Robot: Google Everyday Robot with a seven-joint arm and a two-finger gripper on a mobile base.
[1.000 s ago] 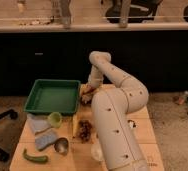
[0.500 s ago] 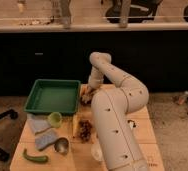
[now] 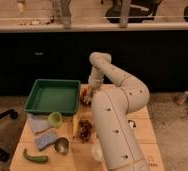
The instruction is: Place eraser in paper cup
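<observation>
Where the white arm (image 3: 118, 107) folds down from its upper joint, the gripper (image 3: 87, 95) sits low over the far part of the table (image 3: 146, 137), just beside the right wall of the green tray (image 3: 52, 95). Whether the gripper is spread or closed cannot be told. A dark brownish patch shows at the gripper; the eraser cannot be made out apart from it.

The paper cup (image 3: 96, 151) stands near the front edge of the table, right against the left side of the arm's lower section and partly hidden by it.

- Between the tray and the paper cup: a yellow strip (image 3: 75, 125) and a cluster of dark reddish bits (image 3: 85, 130).
- Left of these: a light green cup (image 3: 55, 118), a grey-blue cloth (image 3: 39, 132), a metal cup (image 3: 62, 145) and a long green item (image 3: 35, 158).
</observation>
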